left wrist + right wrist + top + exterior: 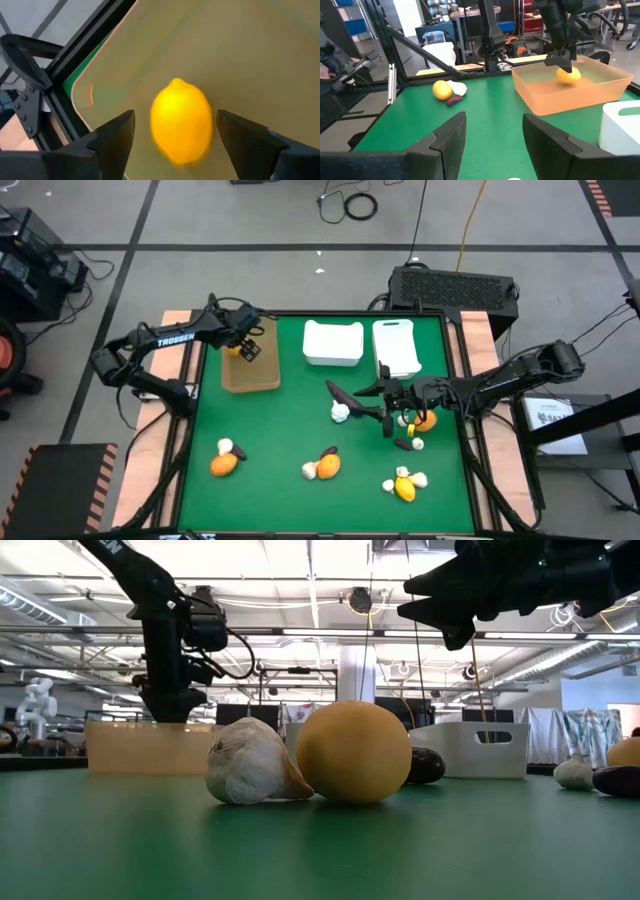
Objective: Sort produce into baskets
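A yellow lemon-like fruit is inside the tan tray at the far left. My left gripper hangs over it, pointing steeply down and open, one finger on either side of the fruit and a gap on both sides. From the right wrist view the fruit shows low in the tray under those fingers. My right gripper is open and level above the middle of the table, with nothing between its fingers. Two white bins stand at the far edge.
Produce lies in small groups on the green mat: an orange, garlic and eggplant at the near left and near middle, a lemon and garlic at the near right. A garlic bulb and an orange lie by my right arm.
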You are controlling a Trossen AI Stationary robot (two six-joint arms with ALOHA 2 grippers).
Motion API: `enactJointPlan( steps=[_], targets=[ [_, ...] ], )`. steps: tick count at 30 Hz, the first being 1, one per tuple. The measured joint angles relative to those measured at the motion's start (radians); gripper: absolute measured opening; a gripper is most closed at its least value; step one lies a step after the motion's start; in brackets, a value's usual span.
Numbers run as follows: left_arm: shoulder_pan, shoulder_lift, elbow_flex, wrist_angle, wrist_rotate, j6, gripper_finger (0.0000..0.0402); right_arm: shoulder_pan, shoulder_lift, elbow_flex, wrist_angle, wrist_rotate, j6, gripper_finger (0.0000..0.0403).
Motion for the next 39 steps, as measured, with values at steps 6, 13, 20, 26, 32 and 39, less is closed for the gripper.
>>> enactJointPlan(
  steps=[6, 13, 20, 26, 32, 39],
  targets=[
    [0.0, -0.002, 0.0, -0.005, 0.0, 0.009, 0.0299, 0.0, 0.0, 0.0, 0.0, 0.0, 0.0, 0.0187],
    [-0.022, -0.059, 0.024, -0.064, 0.056, 0.01, 0.0299, 0.0, 0.0, 0.0, 0.0, 0.0, -0.001, 0.0187],
    [-0.112, -0.146, 0.123, -0.15, 0.215, -0.086, 0.0299, 0.0, 0.0, 0.0, -0.001, 0.0, -0.001, 0.0187],
    [-0.293, -0.215, 0.133, -0.025, 0.31, -0.169, 0.0299, 0.0, 0.0, 0.0, 0.002, 0.0, 0.0, 0.0187],
    [-0.517, -0.223, 0.133, 0.105, 0.317, -0.224, 0.0299, 0.0, 0.0, 0.0, 0.013, 0.0, 0.009, 0.0187],
    [-0.773, -0.223, 0.133, 0.246, 0.31, -0.279, 0.0299, 0.0, 0.0, 0.0, 0.016, 0.0, 0.029, 0.0187]
  ],
)
